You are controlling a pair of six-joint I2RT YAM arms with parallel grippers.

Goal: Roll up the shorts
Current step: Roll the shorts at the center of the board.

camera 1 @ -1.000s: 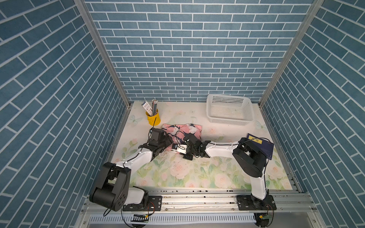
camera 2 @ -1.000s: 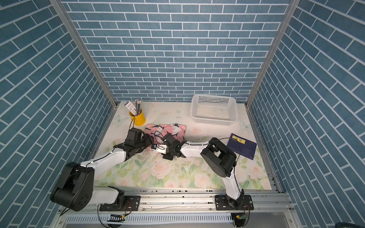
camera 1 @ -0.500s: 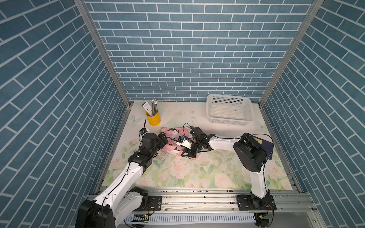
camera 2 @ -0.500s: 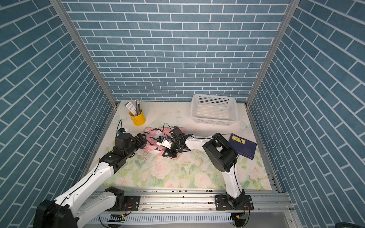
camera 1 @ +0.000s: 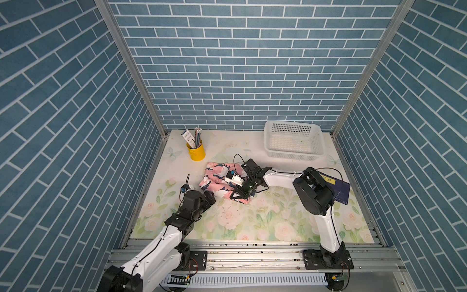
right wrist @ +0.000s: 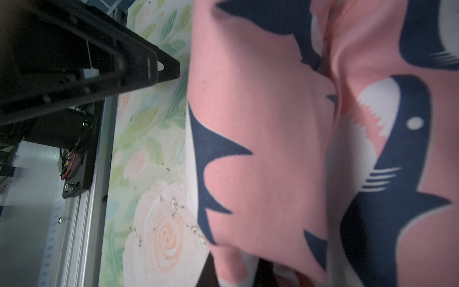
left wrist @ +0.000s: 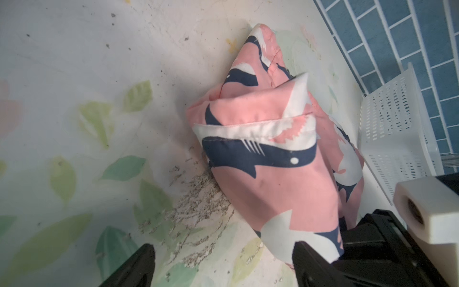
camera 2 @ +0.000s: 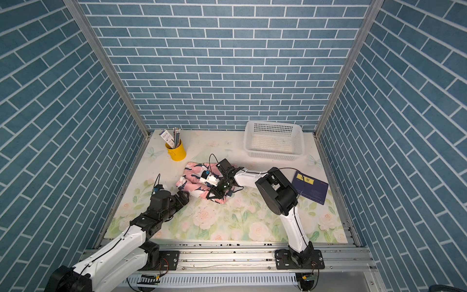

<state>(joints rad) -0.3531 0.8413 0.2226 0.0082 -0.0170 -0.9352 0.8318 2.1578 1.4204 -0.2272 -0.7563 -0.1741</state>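
The pink shark-print shorts (camera 1: 217, 178) (camera 2: 190, 180) lie bunched on the floral mat, left of centre in both top views. My right gripper (camera 1: 238, 196) (camera 2: 214, 194) is shut on a fold at their near right edge. In the right wrist view the fabric (right wrist: 273, 149) fills the middle and right of the frame. My left gripper (camera 1: 211, 198) (camera 2: 184, 197) sits just near-left of the shorts, open. In the left wrist view its fingers (left wrist: 139, 266) frame bare mat, and the shorts (left wrist: 268, 174) lie just ahead, beside one finger.
A yellow cup of pencils (camera 1: 195, 151) stands at the back left. A white basket (camera 1: 294, 140) is at the back right, also seen as the basket (left wrist: 397, 129). A dark blue notebook (camera 1: 340, 191) lies by the right wall. Brick walls close in three sides.
My left gripper has let go of the shorts, opened wider and drawn back toward the near left. The right gripper keeps its hold; the fabric is more bunched.
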